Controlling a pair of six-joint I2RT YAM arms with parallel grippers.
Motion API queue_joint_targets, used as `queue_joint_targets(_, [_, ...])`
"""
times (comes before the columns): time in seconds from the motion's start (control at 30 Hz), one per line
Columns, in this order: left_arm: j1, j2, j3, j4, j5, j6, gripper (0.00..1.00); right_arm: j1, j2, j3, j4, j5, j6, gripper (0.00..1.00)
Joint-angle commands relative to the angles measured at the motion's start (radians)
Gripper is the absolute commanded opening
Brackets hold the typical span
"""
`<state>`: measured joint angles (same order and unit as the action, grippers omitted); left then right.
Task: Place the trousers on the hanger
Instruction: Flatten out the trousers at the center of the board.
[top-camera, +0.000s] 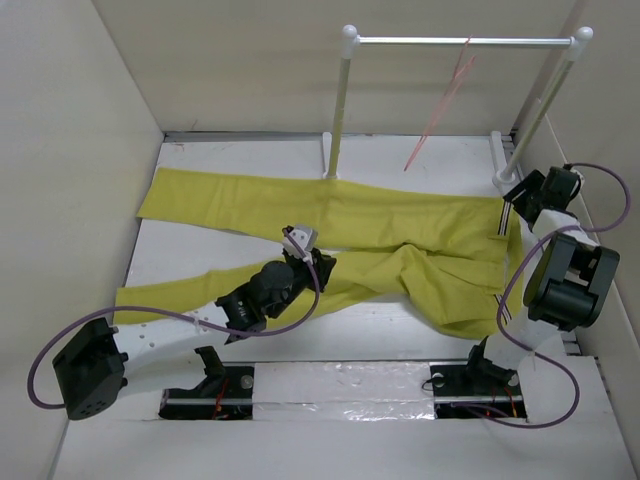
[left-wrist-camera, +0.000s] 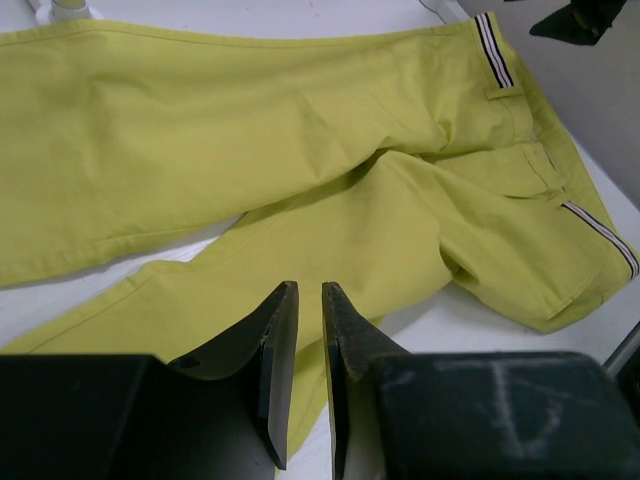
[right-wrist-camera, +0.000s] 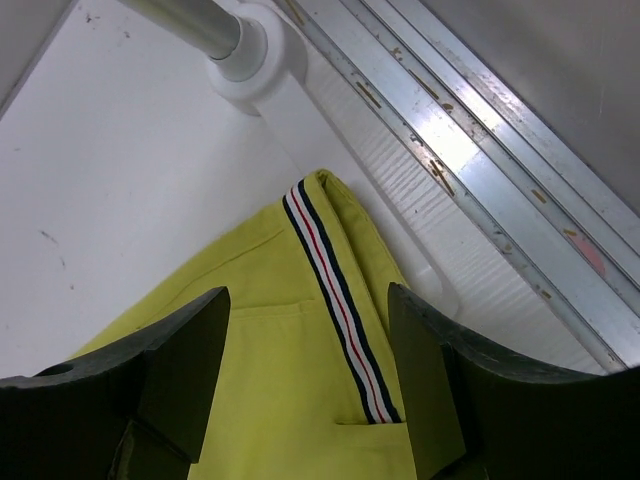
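Note:
The mustard-yellow trousers (top-camera: 350, 235) lie flat on the white table, legs to the left, waist at the right. The pinkish-red wire hanger (top-camera: 445, 105) hangs from the rail at the back, apart from both grippers. My left gripper (top-camera: 298, 241) hovers over the crotch area, between the two legs. In the left wrist view its jaws (left-wrist-camera: 310, 287) are almost together with nothing between them, above the cloth (left-wrist-camera: 250, 130). My right gripper (top-camera: 513, 205) is open over the waist's far corner. In the right wrist view (right-wrist-camera: 308, 292) it straddles the striped seam (right-wrist-camera: 335, 290) without touching it.
A white-posted rail with a metal bar (top-camera: 460, 41) stands at the back; its right post base (right-wrist-camera: 255, 50) is close to my right gripper. An aluminium track (right-wrist-camera: 480, 150) runs along the right wall. Beige walls enclose the table on three sides.

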<state>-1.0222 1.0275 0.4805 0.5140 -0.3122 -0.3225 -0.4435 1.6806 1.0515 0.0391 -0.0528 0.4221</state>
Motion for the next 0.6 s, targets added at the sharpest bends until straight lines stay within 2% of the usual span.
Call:
queue_joint_targets(0.0, [-0.007, -0.014, 0.000, 0.084, 0.032, 0.019, 0.13, 0.008, 0.019, 0.088, -0.085, 0.034, -0.016, 0.71])
queue_joint_targets(0.1, [-0.007, -0.046, -0.006, 0.061, 0.033, 0.011, 0.13, 0.008, 0.083, 0.165, -0.142, 0.028, -0.016, 0.72])
queue_joint_targets(0.13, [-0.007, -0.056, -0.014, 0.073, 0.038, 0.010, 0.13, 0.008, 0.124, 0.200, -0.227, 0.028, -0.023, 0.72])
queue_joint_targets(0.17, [-0.007, -0.075, -0.020, 0.080, 0.039, 0.008, 0.13, 0.008, 0.139, 0.262, -0.252, 0.031, -0.031, 0.71])
queue_joint_targets(0.3, [-0.007, -0.086, -0.025, 0.078, 0.039, 0.005, 0.13, 0.008, 0.192, 0.333, -0.315, 0.030, -0.039, 0.71])
queue_joint_targets(0.43, [-0.007, -0.081, -0.022, 0.072, 0.041, -0.001, 0.13, 0.008, 0.270, 0.455, -0.459, 0.004, -0.078, 0.63])
queue_joint_targets(0.57, [0.002, -0.086, -0.022, 0.069, 0.035, -0.001, 0.13, 0.019, 0.303, 0.502, -0.510, 0.034, -0.089, 0.63])
